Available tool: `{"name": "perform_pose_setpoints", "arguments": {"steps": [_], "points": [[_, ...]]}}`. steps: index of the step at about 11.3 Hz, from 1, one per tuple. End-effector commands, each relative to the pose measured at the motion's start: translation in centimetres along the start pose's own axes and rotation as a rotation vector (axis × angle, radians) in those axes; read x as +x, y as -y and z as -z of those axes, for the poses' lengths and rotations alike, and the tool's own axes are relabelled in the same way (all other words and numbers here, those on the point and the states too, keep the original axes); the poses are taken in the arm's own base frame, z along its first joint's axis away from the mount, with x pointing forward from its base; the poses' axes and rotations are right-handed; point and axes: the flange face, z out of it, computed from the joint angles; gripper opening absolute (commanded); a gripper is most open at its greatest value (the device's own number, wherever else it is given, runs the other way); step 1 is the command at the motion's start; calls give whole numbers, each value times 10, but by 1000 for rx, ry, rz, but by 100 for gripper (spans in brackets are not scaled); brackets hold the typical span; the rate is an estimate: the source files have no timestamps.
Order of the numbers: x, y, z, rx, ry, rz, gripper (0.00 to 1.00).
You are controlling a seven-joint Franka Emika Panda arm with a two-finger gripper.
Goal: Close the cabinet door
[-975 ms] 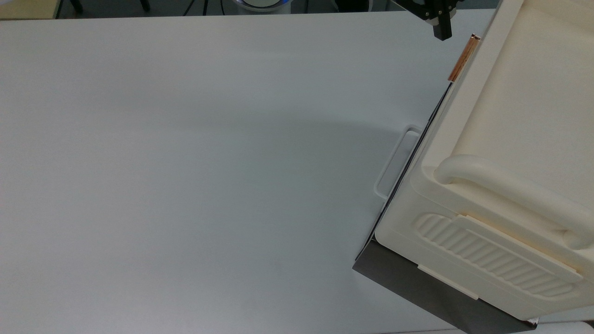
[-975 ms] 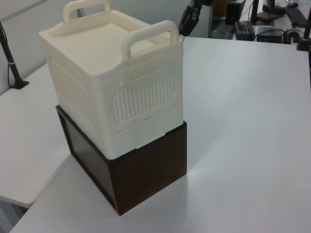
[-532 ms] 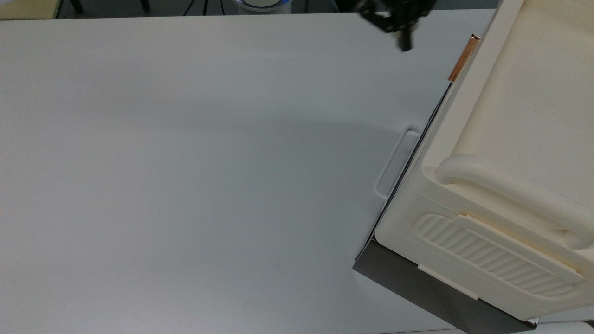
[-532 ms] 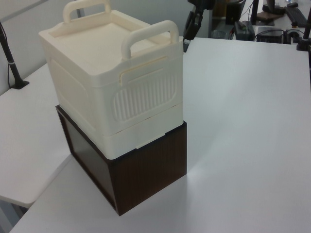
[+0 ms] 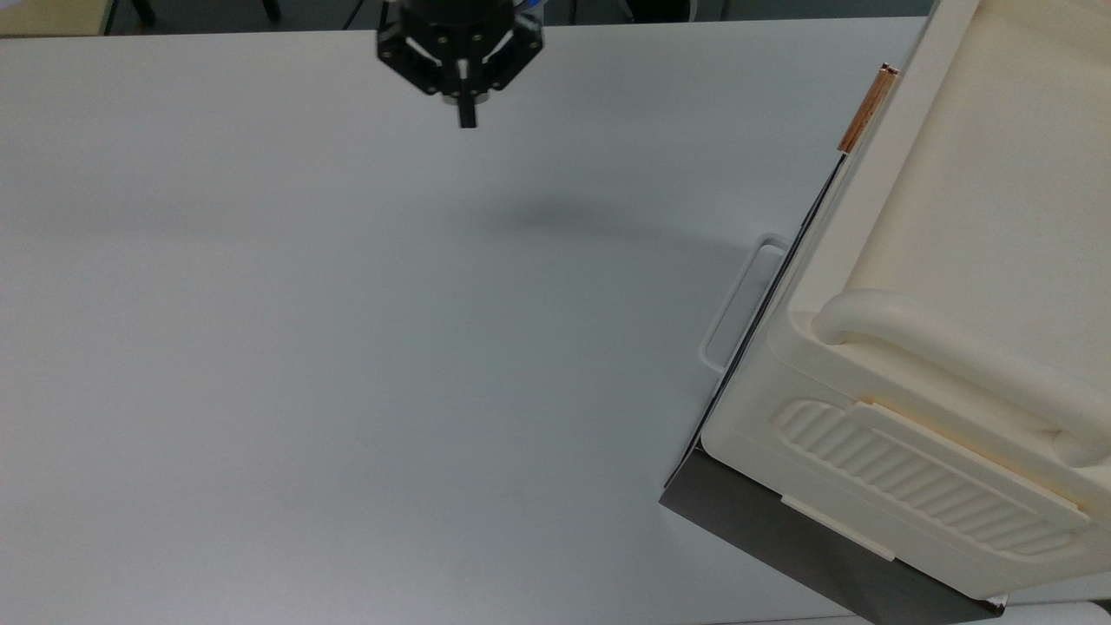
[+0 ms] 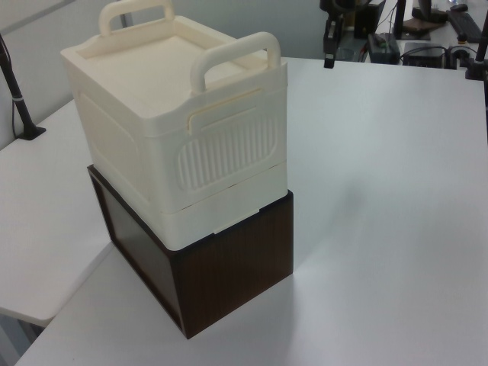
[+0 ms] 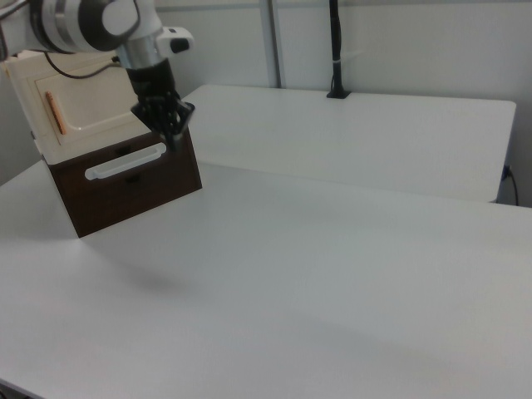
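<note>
Over bare table, the clenched end effector [image 5: 467, 120] has left the cabinet door [image 7: 91, 112].

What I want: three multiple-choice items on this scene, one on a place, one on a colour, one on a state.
1. Where is the gripper? A) above the table B) on the floor C) on a shelf
2. The bar handle's colour? A) blue B) copper-orange C) black
3. The cabinet door is: A) wide open B) flush with the cabinet C) lying flat apart

A: the gripper hangs over the table, apart from the cabinet.
B: the bar handle is copper-orange.
B: the right view shows the cabinet door flush.
</note>
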Motion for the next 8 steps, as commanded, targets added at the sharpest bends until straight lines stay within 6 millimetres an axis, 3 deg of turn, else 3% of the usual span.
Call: {"name": "perform_pose_setpoints", "arguments": {"steps": [1,2,3,4,5,8], "points": [[-16,-17,-17,-64,55,-133,18],[-17,-16,-12,-65,47,-136,33],[-19,-14,-14,-63,53,-133,58],[-21,-12,-24,-63,74,-129,74],[-21,-11,-26,-63,76,-127,98],[-25,-19,-21,-65,81,-134,100]]}}
